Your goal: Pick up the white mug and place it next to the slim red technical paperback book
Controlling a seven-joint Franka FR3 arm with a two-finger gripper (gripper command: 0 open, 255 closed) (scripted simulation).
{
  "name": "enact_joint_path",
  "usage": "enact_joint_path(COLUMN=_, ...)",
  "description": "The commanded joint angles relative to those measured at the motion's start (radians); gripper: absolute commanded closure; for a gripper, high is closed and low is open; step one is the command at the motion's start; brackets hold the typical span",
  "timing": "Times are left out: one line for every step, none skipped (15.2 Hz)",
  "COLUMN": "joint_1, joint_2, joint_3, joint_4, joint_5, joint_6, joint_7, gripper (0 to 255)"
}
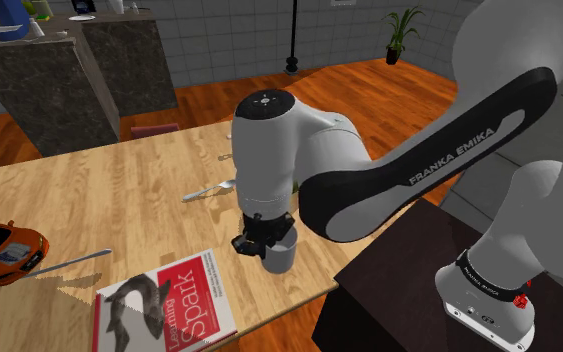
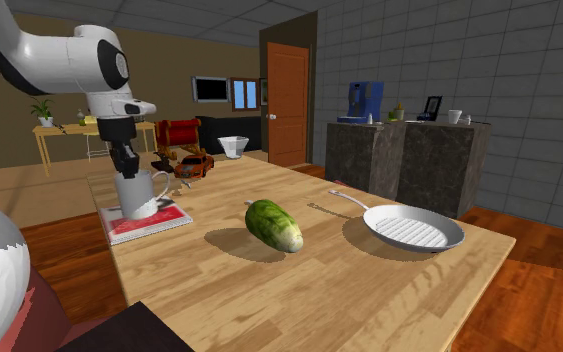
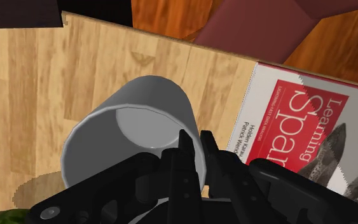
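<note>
The end effector [image 3: 194, 144] is clamped on the mug [image 3: 126, 127], one black finger inside the rim and one outside. It pinches only a narrow strip of the wall. In the shoulder view the mug hangs under the hand close to the bench [image 1: 119, 190] edge, with the book [image 1: 164, 305] at about eight o'clock from it and near. Whether the mug's base touches the wood cannot be told.

The main risk is that grip. A one-sided pinch on a smooth, curved wall could let the mug pivot or slide out during travel. With the bench edge at about five o'clock, a dropped mug could roll off. A second risk is a misjudged set-down, which could land the base partly on the book's cover and leave the mug tilted.

The mug is drawn as a plain, pale grey-white, open-mouthed cylinder with a smooth finish. The book is thin and flat, its cover red and white with a grey fish. The bench is light wood with visible grain.
</note>
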Motion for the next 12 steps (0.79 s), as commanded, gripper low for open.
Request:
enact_joint_path(joint_1=0.001, joint_2=0.019, joint_3=-0.001, joint_4=-0.007, joint_5=-0.013, joint_6=0.024, joint_7=0.009, gripper=255)
enact_joint_path(joint_1=0.002, joint_2=0.028, joint_3=-0.002, joint_4=-0.012, joint_5=-0.019, joint_6=0.037, joint_7=0.014, gripper=255)
enact_joint_path(joint_1=0.002, joint_2=0.036, joint_3=-0.002, joint_4=-0.017, joint_5=-0.025, joint_6=0.049, joint_7=0.019, gripper=255)
enact_joint_path(joint_1=0.003, joint_2=0.046, joint_3=-0.003, joint_4=-0.022, joint_5=-0.032, joint_6=0.062, joint_7=0.024, gripper=255)
enact_joint_path(joint_1=0.004, joint_2=0.055, joint_3=-0.004, joint_4=-0.026, joint_5=-0.039, joint_6=0.074, joint_7=0.029, gripper=255)
enact_joint_path(joint_1=0.005, joint_2=0.065, joint_3=-0.005, joint_4=-0.03, joint_5=-0.046, joint_6=0.087, joint_7=0.034, gripper=255)
enact_joint_path(joint_1=0.006, joint_2=0.074, joint_3=-0.007, joint_4=-0.034, joint_5=-0.054, joint_6=0.099, joint_7=0.04, gripper=255)
enact_joint_path(joint_1=0.007, joint_2=0.084, joint_3=-0.008, joint_4=-0.038, joint_5=-0.061, joint_6=0.111, joint_7=0.045, gripper=255)
enact_joint_path(joint_1=0.008, joint_2=0.094, joint_3=-0.01, joint_4=-0.041, joint_5=-0.069, joint_6=0.123, joint_7=0.051, gripper=255)
enact_joint_path(joint_1=0.01, joint_2=0.105, joint_3=-0.012, joint_4=-0.044, joint_5=-0.077, joint_6=0.135, joint_7=0.057, gripper=255)
enact_joint_path(joint_1=0.011, joint_2=0.115, joint_3=-0.014, joint_4=-0.047, joint_5=-0.086, joint_6=0.147, joint_7=0.063, gripper=255)
enact_joint_path(joint_1=0.013, joint_2=0.126, joint_3=-0.017, joint_4=-0.05, joint_5=-0.094, joint_6=0.159, joint_7=0.069, gripper=255)
